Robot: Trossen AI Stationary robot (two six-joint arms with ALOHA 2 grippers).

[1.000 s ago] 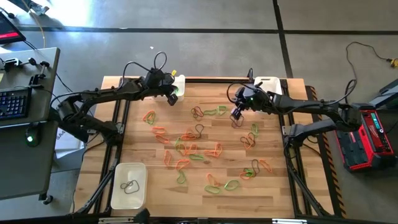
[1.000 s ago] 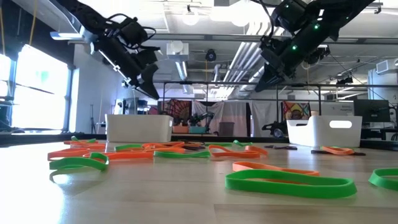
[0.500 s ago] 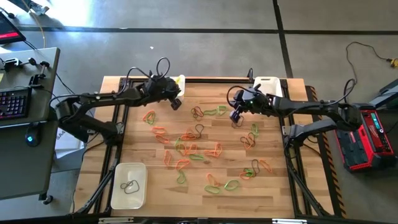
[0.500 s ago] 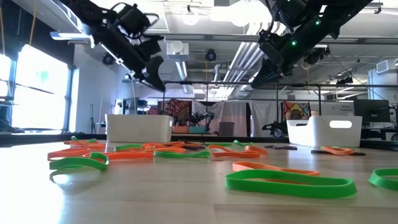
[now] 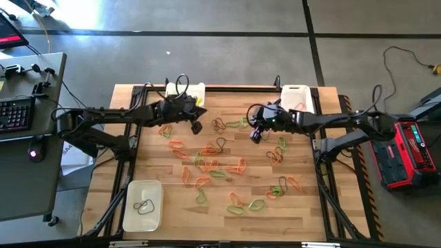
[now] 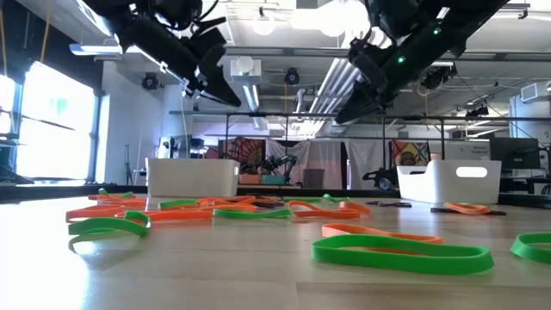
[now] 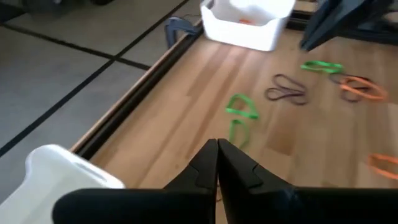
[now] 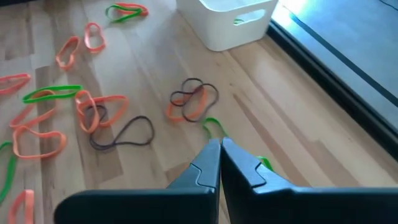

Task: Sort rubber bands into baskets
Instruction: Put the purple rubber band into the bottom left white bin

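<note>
Many green, orange and dark rubber bands [image 5: 220,165] lie flat on the wooden table. Three white baskets stand on it: far left [image 5: 186,90], far right [image 5: 298,96], and near left [image 5: 142,204] with a dark band inside. My left gripper [image 5: 196,127] is shut and empty, raised above the boards just near of the far-left basket; it also shows in its wrist view [image 7: 217,146]. My right gripper [image 5: 253,134] is shut and empty, raised over a green band [image 8: 212,126] near the table's middle; it also shows in its wrist view [image 8: 221,146].
The far-right basket [image 7: 249,25] holds an orange band, and the far-left basket [image 8: 224,22] a green one. A black frame rail [image 5: 227,88] runs along the table's far edge. The two grippers hang about a basket's length apart.
My left gripper has gone from beside the far-left basket toward the table's near edge and a little right, out over the boards. My right gripper has gone toward the table's left edge, away from the far-right basket. The bands on the table have not moved.
</note>
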